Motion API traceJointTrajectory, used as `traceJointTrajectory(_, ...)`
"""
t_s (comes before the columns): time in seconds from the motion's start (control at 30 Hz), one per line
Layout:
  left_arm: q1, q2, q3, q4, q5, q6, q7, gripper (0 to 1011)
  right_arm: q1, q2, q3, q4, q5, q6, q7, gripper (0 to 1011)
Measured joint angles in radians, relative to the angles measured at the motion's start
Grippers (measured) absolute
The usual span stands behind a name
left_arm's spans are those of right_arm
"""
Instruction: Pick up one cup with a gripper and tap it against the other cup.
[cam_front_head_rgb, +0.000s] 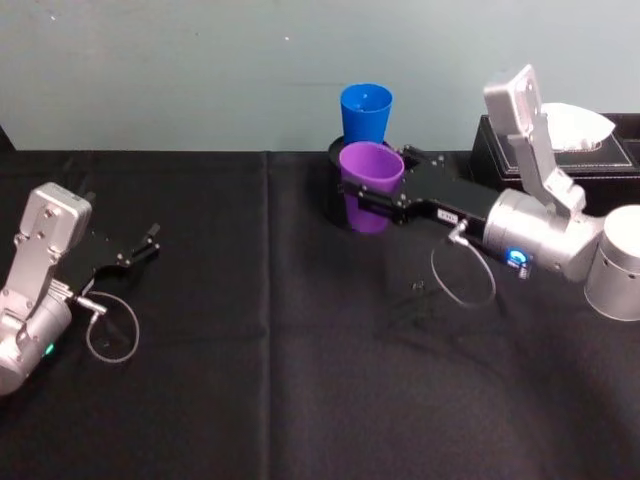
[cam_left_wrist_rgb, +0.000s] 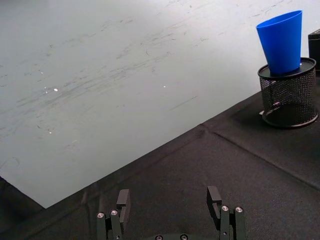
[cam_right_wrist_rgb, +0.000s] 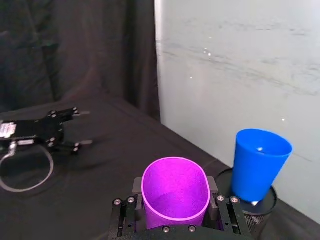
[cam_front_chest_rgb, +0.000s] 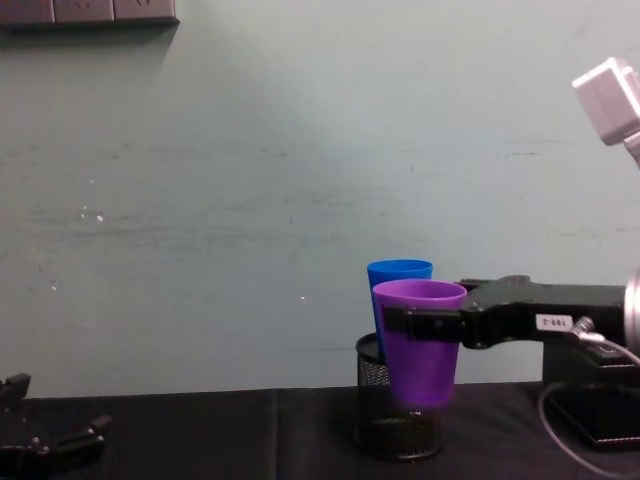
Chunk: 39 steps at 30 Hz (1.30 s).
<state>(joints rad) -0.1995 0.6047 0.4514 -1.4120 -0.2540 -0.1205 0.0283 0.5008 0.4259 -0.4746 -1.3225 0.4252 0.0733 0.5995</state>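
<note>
My right gripper (cam_front_head_rgb: 374, 192) is shut on the purple cup (cam_front_head_rgb: 371, 168), holding it upright above the table with a finger on each side (cam_right_wrist_rgb: 175, 200). In the chest view the purple cup (cam_front_chest_rgb: 421, 345) hangs clear of the black cloth. The blue cup (cam_front_head_rgb: 366, 110) stands upright on an upturned black mesh pen holder (cam_left_wrist_rgb: 289, 95) just behind it. In the right wrist view a narrow gap shows between the purple cup (cam_right_wrist_rgb: 175, 187) and the blue cup (cam_right_wrist_rgb: 258, 162). My left gripper (cam_front_head_rgb: 148, 243) rests open and empty at the table's left side, far from both cups.
A black box (cam_front_head_rgb: 560, 152) with white tissue on top stands at the back right, beside the right arm. A pale wall (cam_front_chest_rgb: 250, 200) runs close behind the cups. Black cloth (cam_front_head_rgb: 300, 380) covers the table.
</note>
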Motion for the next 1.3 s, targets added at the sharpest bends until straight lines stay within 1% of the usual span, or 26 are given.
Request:
traceJointTrajectory(0.13,0.0,0.0,0.0,0.0,0.0,0.0,0.0,1005,-0.036,0.02,-0.001,-0.042,0.001,-0.005,-0.009,728)
traceJointTrajectory(0.23,0.0,0.0,0.0,0.0,0.0,0.0,0.0,1005,-0.076,0.04,-0.002,-0.077,0.003,-0.017,-0.018,726)
traceJointTrajectory(0.33,0.0,0.0,0.0,0.0,0.0,0.0,0.0,1005,-0.104,0.049,-0.006,-0.091,0.001,-0.031,-0.024,728)
traceJointTrajectory(0.37,0.0,0.0,0.0,0.0,0.0,0.0,0.0,1005,-0.104,0.049,-0.006,-0.091,0.001,-0.031,-0.024,728)
traceJointTrajectory(0.43,0.0,0.0,0.0,0.0,0.0,0.0,0.0,1005,-0.122,0.054,-0.011,-0.094,-0.006,-0.048,-0.026,726)
traceJointTrajectory(0.53,0.0,0.0,0.0,0.0,0.0,0.0,0.0,1005,-0.142,0.054,-0.022,-0.077,-0.019,-0.091,-0.017,726)
traceJointTrajectory(0.77,0.0,0.0,0.0,0.0,0.0,0.0,0.0,1005,-0.153,0.041,-0.037,-0.02,-0.044,-0.155,0.006,728)
traceJointTrajectory(0.8,0.0,0.0,0.0,0.0,0.0,0.0,0.0,1005,-0.153,0.041,-0.037,-0.02,-0.044,-0.155,0.006,726)
traceJointTrajectory(0.83,0.0,0.0,0.0,0.0,0.0,0.0,0.0,1005,-0.155,0.037,-0.04,-0.003,-0.054,-0.17,0.01,728)
traceJointTrajectory(1.13,0.0,0.0,0.0,0.0,0.0,0.0,0.0,1005,-0.157,0.021,-0.041,0.038,-0.073,-0.2,0.02,728)
traceJointTrajectory(1.3,0.0,0.0,0.0,0.0,0.0,0.0,0.0,1005,-0.158,0.013,-0.039,0.053,-0.08,-0.205,0.022,728)
